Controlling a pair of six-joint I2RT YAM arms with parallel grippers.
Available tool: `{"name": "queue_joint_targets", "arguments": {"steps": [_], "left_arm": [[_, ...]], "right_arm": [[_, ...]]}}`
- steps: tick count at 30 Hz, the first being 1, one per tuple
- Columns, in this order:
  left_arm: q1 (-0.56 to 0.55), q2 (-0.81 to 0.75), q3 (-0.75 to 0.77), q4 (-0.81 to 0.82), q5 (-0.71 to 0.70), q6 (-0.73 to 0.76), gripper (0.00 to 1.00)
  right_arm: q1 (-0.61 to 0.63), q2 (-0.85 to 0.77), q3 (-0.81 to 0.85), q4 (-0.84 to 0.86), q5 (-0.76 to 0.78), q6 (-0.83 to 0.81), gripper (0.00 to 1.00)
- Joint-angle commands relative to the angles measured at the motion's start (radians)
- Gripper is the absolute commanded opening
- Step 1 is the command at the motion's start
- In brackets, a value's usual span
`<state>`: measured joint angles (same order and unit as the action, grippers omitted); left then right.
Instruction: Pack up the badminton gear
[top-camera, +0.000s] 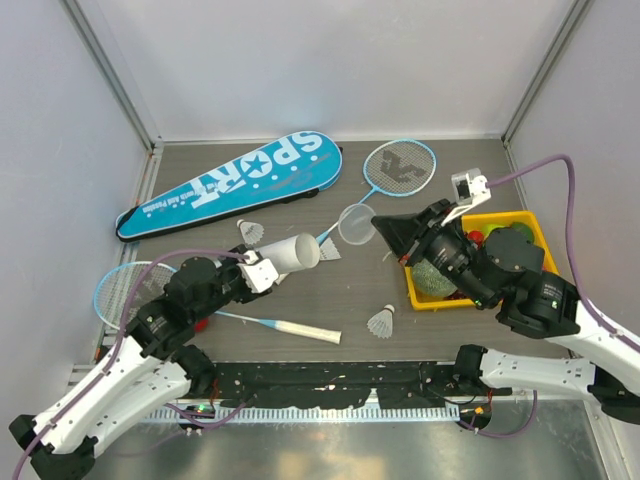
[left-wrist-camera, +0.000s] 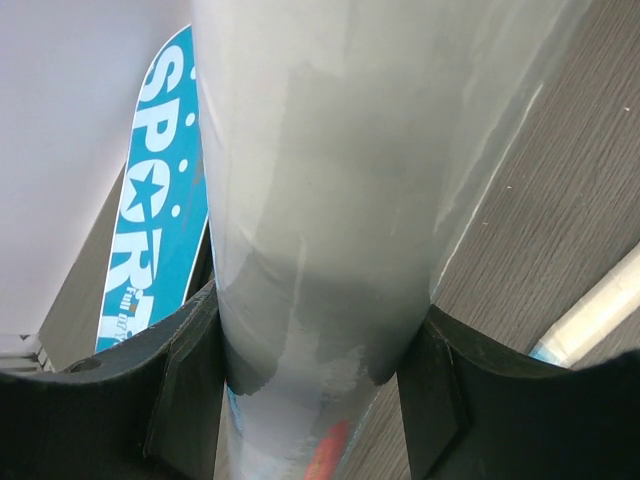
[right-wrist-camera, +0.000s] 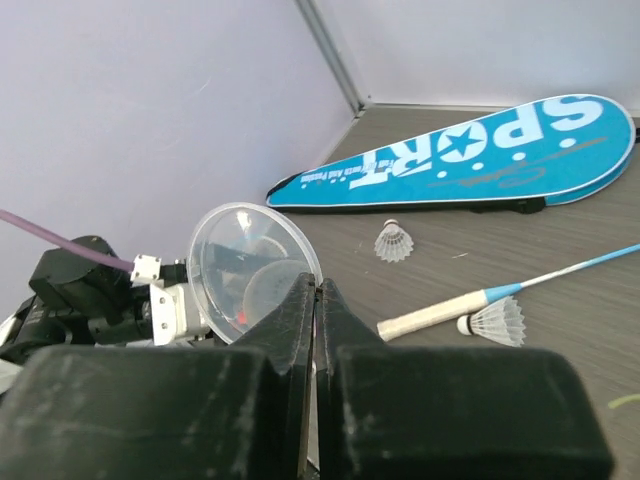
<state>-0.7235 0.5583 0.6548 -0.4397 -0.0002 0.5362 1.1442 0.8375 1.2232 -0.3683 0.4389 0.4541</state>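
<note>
My left gripper (top-camera: 262, 270) is shut on the long white tube (top-camera: 291, 254), held off the table with its open end toward the right; the tube (left-wrist-camera: 330, 200) fills the left wrist view between the jaws. My right gripper (top-camera: 385, 228) is shut on the rim of a clear round lid (top-camera: 358, 224), held facing the tube's mouth; the lid also shows in the right wrist view (right-wrist-camera: 250, 262). The blue SPORT bag (top-camera: 230, 185) lies at the back left. One racket (top-camera: 400, 165) lies at the back centre, the other (top-camera: 125, 290) at the left. Three shuttlecocks (top-camera: 250, 231) (top-camera: 328, 250) (top-camera: 381, 322) lie on the table.
A yellow tray (top-camera: 528, 224) with fruit sits at the right, under my right arm. The left racket's pale handle (top-camera: 305, 330) points right across the near table. Enclosure walls stand at the back and both sides.
</note>
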Motion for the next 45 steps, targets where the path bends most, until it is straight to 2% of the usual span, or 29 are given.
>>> {"name": "queue_joint_targets", "arguments": {"steps": [1,5,9,16,22,30,37,40,43,45], "left_arm": [[0.002,-0.021,0.019,0.048,-0.020,0.022,0.00],[0.002,-0.061,0.003,0.076,-0.004,0.031,0.00],[0.002,-0.147,-0.047,0.143,-0.004,0.037,0.00],[0.002,-0.317,-0.152,0.327,0.008,0.044,0.00],[0.002,-0.310,-0.133,0.331,-0.020,0.013,0.00],[0.002,-0.265,-0.107,0.300,-0.004,-0.019,0.00],[0.002,-0.265,-0.112,0.305,0.029,-0.007,0.00],[0.002,-0.262,-0.113,0.300,0.029,0.001,0.00],[0.002,-0.265,-0.113,0.299,0.032,0.002,0.00],[0.002,-0.271,-0.118,0.299,0.038,0.001,0.00]], "right_arm": [[0.002,0.011,0.010,-0.026,0.116,-0.022,0.05],[-0.006,0.046,0.010,-0.084,0.250,-0.044,0.05],[-0.053,0.101,-0.002,-0.126,0.313,-0.094,0.05],[-0.243,0.170,-0.181,-0.060,0.178,-0.088,0.05],[-0.389,0.311,-0.300,0.075,0.049,-0.141,0.05],[-0.486,0.627,-0.231,0.126,-0.028,-0.183,0.05],[-0.505,0.765,-0.165,0.140,-0.066,-0.198,0.06],[-0.505,0.781,-0.154,0.127,-0.069,-0.198,0.13],[-0.506,0.766,-0.146,0.099,-0.068,-0.215,0.31],[-0.508,0.744,-0.146,0.069,-0.074,-0.226,0.39]]}}
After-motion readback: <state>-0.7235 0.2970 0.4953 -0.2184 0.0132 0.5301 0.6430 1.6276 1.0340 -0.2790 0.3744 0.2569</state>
